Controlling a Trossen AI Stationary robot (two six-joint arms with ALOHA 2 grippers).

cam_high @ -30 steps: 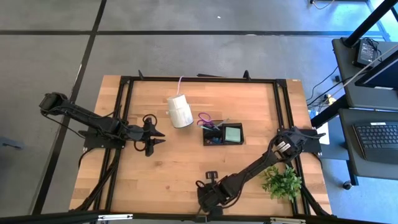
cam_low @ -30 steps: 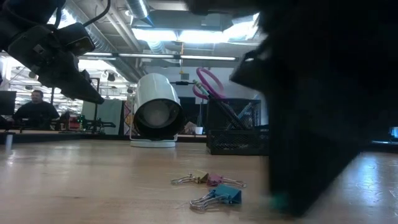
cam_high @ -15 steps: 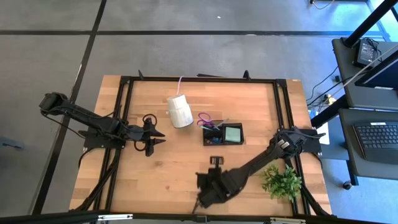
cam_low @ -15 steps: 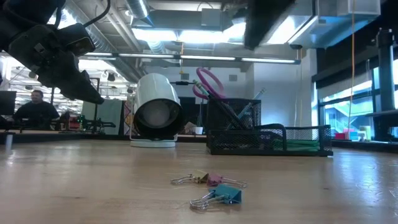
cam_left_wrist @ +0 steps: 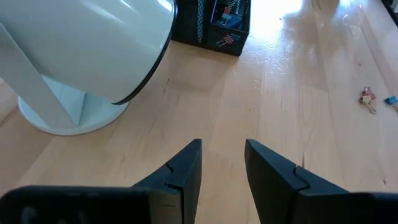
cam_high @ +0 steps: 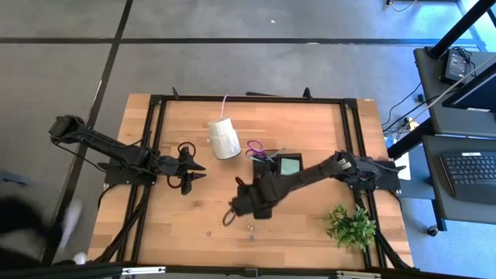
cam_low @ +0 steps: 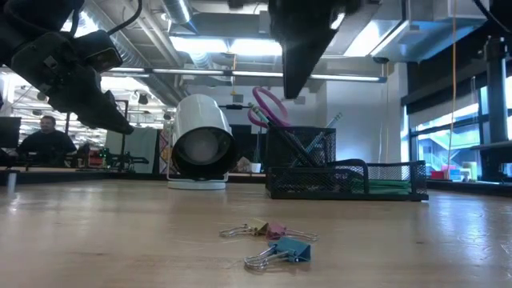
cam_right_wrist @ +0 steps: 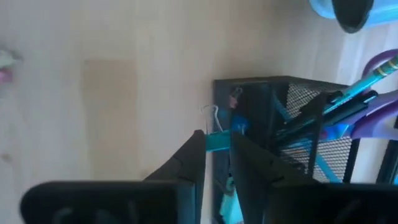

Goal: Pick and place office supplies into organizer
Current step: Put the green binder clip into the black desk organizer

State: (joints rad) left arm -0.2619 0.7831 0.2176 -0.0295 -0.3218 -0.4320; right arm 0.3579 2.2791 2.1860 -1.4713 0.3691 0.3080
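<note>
- While you hold the right gripper (cam_right_wrist: 216, 140) up off the wood, its fingers are pressed onto a teal binder clip (cam_right_wrist: 217, 142), wire loop sticking out past the tips.
- A second ago that arm was down at the front edge of the table (cam_high: 194, 225). It has now lifted and swung inward, close to the organizer (cam_high: 302, 167).
- Read that as grasp done, carry under way. You still have to get over a compartment and let go.
- Organizer sits mid-table, just beside the white lamp (cam_high: 224, 138). Purple scissors (cam_high: 255, 146) and pens stand in one compartment, and the mint sticky pad (cam_high: 290, 165) lies in the other.
- Three loose clips (cam_low: 272, 240) haven't moved. They lie on the wood near the front, so you have more trips to make.
- Your left gripper (cam_left_wrist: 222, 155) waits on the lamp's far side from the organizer, fingers parted, nothing between them.
</note>
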